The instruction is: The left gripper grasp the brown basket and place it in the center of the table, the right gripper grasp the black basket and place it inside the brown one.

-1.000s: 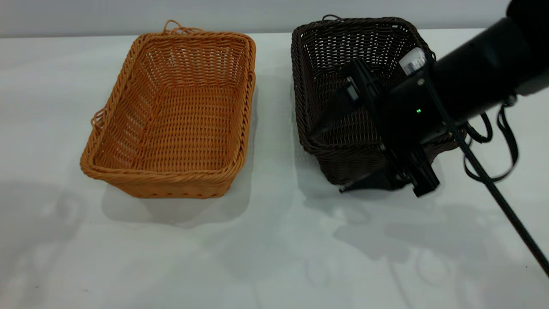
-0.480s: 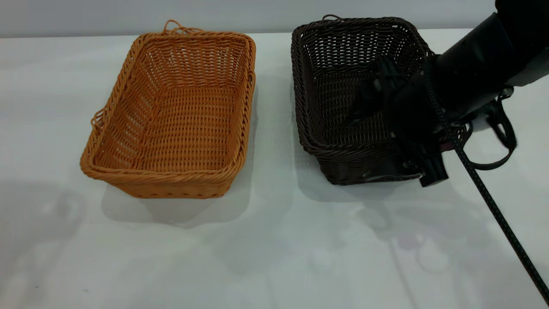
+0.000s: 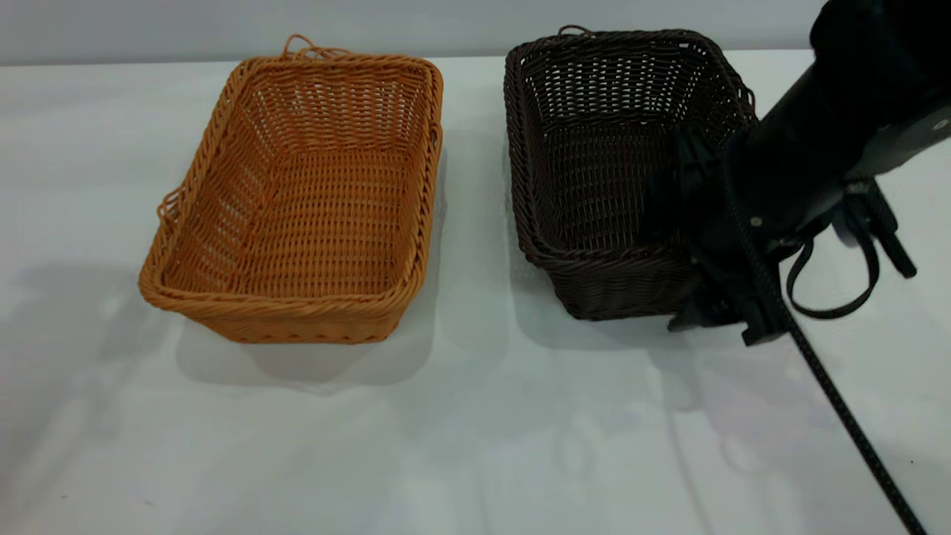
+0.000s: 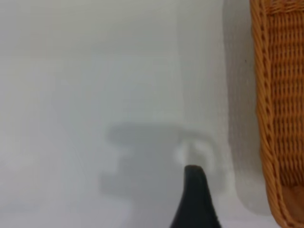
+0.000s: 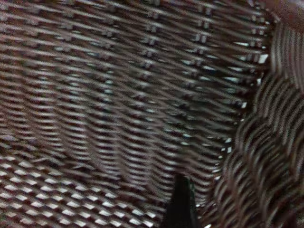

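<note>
On the table (image 3: 475, 416) the brown basket (image 3: 301, 193) lies at 9 o'clock from the middle and the black basket (image 3: 617, 171) just beside it at 3 o'clock, both upright, mouth up, long axes running from 12 to 6 o'clock and a little tilted. Compared with half a second ago, the right gripper (image 3: 702, 245) has moved toward 3 o'clock to the black basket's near right corner, and neither basket has shifted. The arm hides that corner, but the jaws are spread; of the left gripper (image 4: 194, 199) only one dark tip shows above the table beside the brown basket.
</note>
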Available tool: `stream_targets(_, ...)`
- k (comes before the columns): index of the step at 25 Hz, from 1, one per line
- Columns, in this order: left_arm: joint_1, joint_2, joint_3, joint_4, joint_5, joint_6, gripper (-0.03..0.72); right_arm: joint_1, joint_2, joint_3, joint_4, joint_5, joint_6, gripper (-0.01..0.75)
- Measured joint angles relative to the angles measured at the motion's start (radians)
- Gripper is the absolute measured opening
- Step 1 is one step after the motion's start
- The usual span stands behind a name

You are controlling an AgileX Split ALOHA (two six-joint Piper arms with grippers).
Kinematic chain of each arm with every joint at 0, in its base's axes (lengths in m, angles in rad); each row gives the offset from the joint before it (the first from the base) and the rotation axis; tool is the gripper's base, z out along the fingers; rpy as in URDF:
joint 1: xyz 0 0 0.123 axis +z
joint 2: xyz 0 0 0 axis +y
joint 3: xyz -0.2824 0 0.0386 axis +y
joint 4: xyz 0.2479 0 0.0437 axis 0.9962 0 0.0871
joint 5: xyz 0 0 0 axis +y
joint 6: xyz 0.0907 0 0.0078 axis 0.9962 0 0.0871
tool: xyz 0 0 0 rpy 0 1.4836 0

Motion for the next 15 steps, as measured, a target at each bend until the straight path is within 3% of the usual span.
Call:
stream_targets(7,-0.006,0.245,-0.099,-0.078,-0.064,0.001,0.500,0.000,0.032,0.000,0.000,0.022,0.001,0.552)
stream_targets(15,-0.089,0.524,-0.236,-0.117,-0.093,0.002,0.500,0.000,0.032,0.000,0.000,0.021,0.000,0.552)
